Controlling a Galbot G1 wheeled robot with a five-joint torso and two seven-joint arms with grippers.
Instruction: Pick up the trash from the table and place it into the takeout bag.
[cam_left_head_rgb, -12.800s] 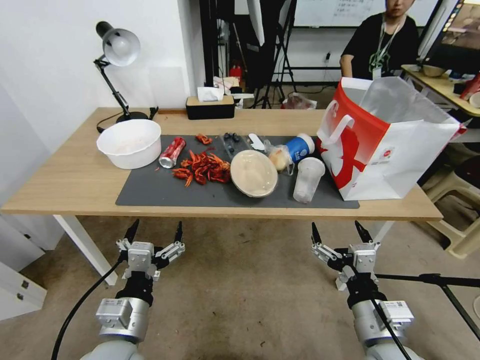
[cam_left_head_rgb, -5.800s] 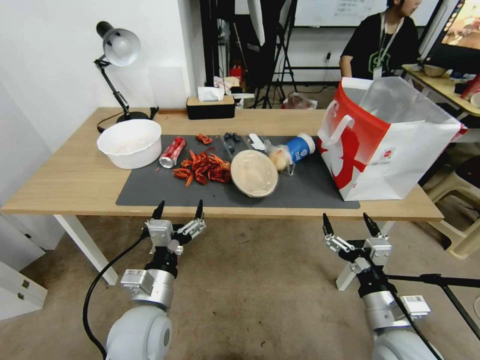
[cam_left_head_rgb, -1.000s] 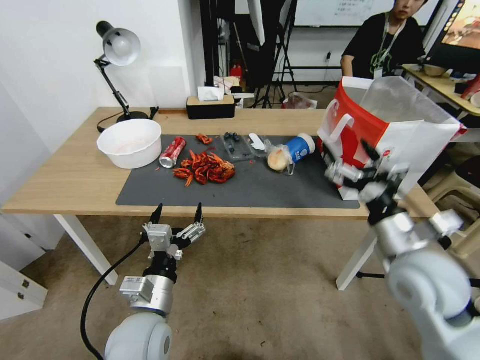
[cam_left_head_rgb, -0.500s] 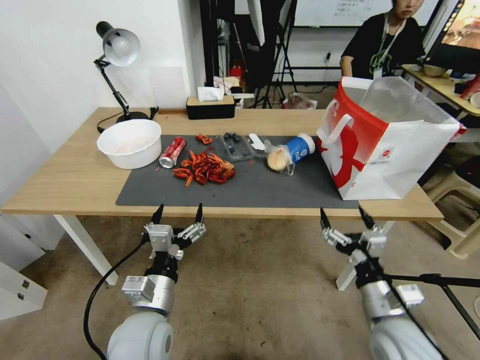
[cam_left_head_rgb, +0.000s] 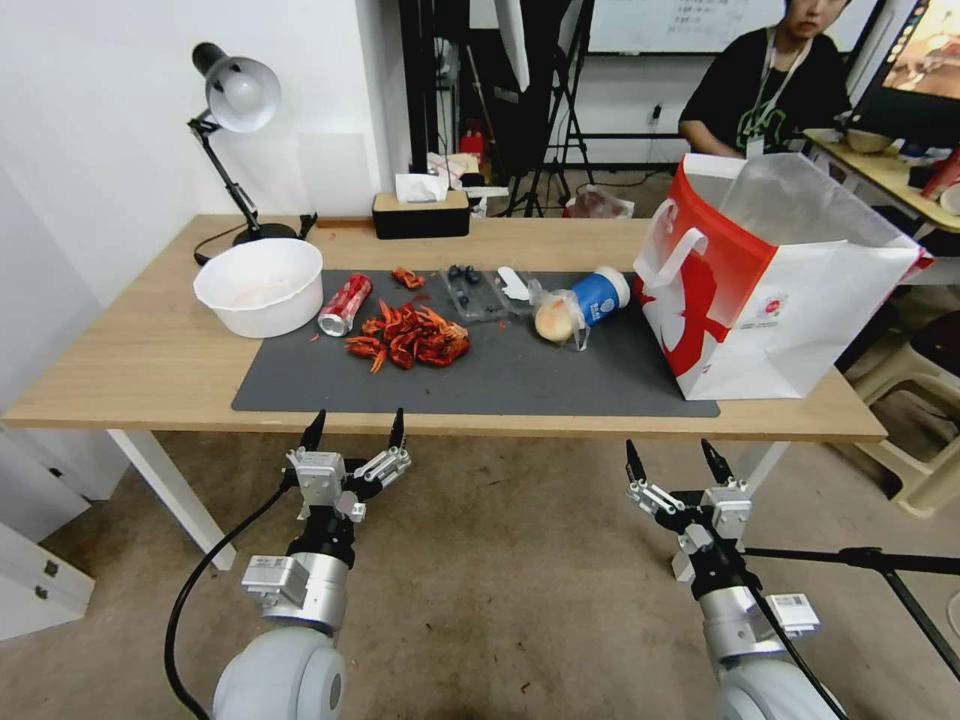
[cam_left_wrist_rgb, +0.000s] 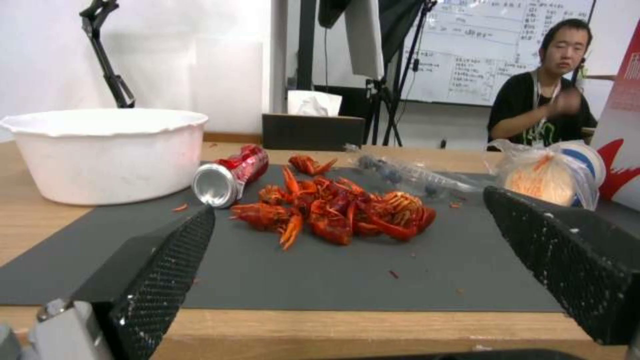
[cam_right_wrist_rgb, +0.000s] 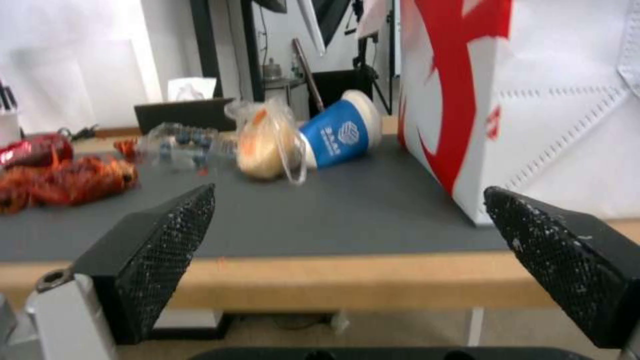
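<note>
We cannot read any text here. The blue paper cup (cam_right_wrist_rgb: 337, 133) carries a white crest with small letters, probably a brand, but illegible. The takeout bag (cam_left_head_rgb: 790, 310) has a small unreadable red label.

The table (cam_left_head_rgb: 150, 370) carries a grey mat (cam_left_head_rgb: 520, 385) at frame centre, a white bowl (cam_left_head_rgb: 258, 285) and lamp (cam_left_head_rgb: 235, 100) upper left, a tissue box (cam_left_head_rgb: 420, 212) behind, and the bag (cam_left_head_rgb: 770, 290) right.
</note>
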